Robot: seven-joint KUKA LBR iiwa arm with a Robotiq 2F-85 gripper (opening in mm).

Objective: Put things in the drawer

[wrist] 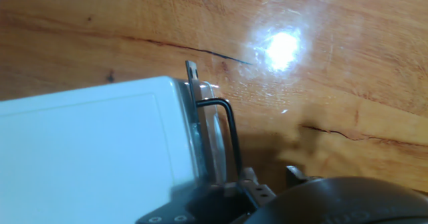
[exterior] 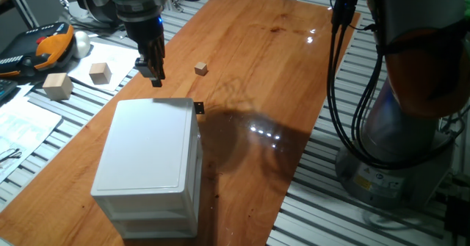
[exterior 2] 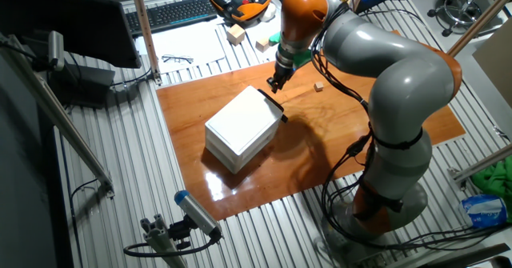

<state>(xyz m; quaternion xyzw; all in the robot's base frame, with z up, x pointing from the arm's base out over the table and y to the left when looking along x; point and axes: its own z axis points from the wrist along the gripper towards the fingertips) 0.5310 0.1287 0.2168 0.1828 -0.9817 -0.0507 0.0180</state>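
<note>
The tiny tan cube (exterior: 201, 69) lies on the wooden tabletop beyond the cabinet; it also shows in the other fixed view (exterior 2: 318, 86). The drawer (exterior: 172, 101) is the top level of the white cabinet (exterior: 150, 154) and looks pushed in, with its black knob (exterior: 198, 107) at the far right corner. My gripper (exterior: 155, 77) hangs just over the cabinet's far edge, left of the knob, fingers close together and holding nothing. In the hand view the black handle (wrist: 229, 137) runs down toward my fingertips (wrist: 249, 181).
Two larger pale wooden blocks (exterior: 100, 73) (exterior: 57, 86) lie on papers left of the board. An orange and black pendant (exterior: 45, 46) sits at the far left. The arm's base and cables (exterior: 411, 114) stand at the right.
</note>
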